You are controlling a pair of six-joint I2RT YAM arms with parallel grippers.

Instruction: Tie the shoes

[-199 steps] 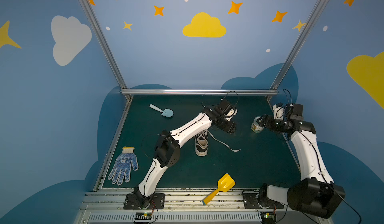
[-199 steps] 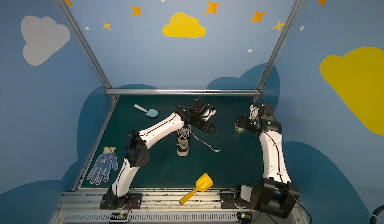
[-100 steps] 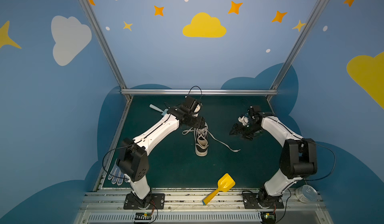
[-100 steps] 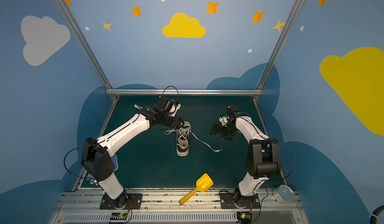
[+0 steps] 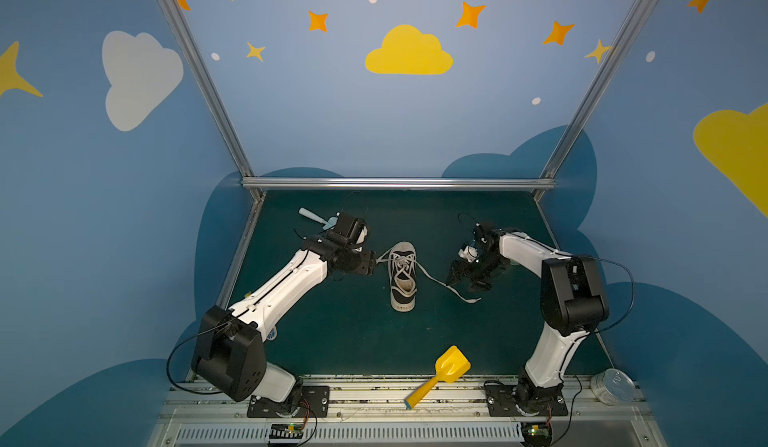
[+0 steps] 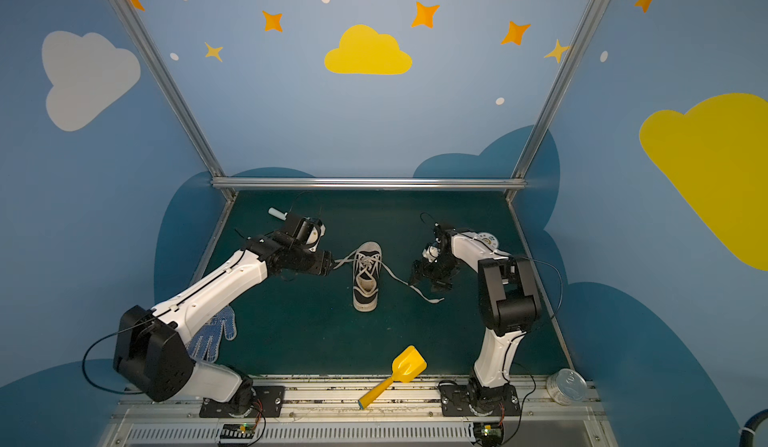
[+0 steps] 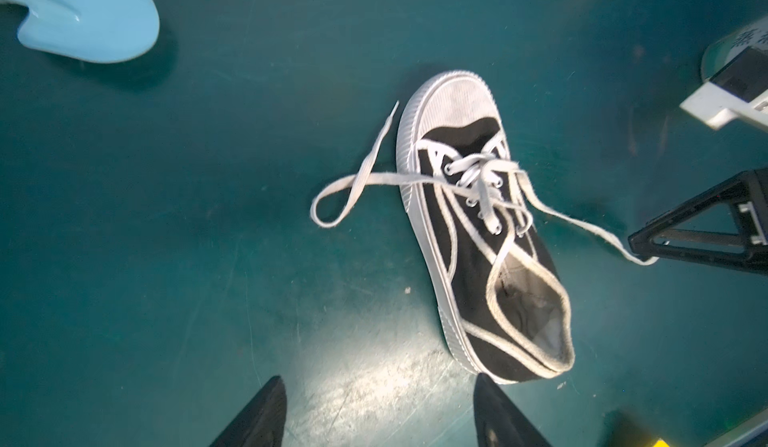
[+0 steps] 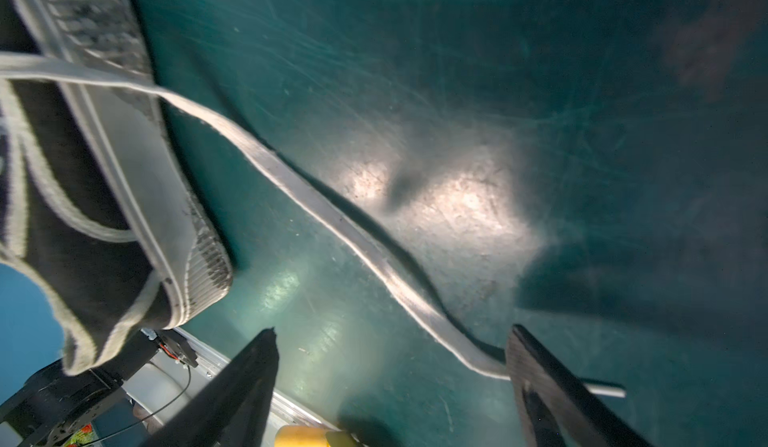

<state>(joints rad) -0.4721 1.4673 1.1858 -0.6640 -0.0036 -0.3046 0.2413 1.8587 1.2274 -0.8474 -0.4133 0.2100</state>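
Sneaker point(image 5: 402, 276) sits in the middle of the counter point(image 5: 332, 332), toe to the far wall, untied — left lace point(image 7: 353, 183) looped, right lace point(image 8: 316, 200) trailing right. Left end effector point(image 7: 376, 382) just left of it, fingers apart, empty — right end effector point(image 8: 392, 330) spread wide over the right lace.

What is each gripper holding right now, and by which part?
Nothing is held. The left gripper and right gripper are both open; the cream flat lace of the black canvas sneaker lies loose on the green mat, ungripped.

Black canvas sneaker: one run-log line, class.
black canvas sneaker: untied; cream flat laces: loose; left end effector: open; right end effector: open
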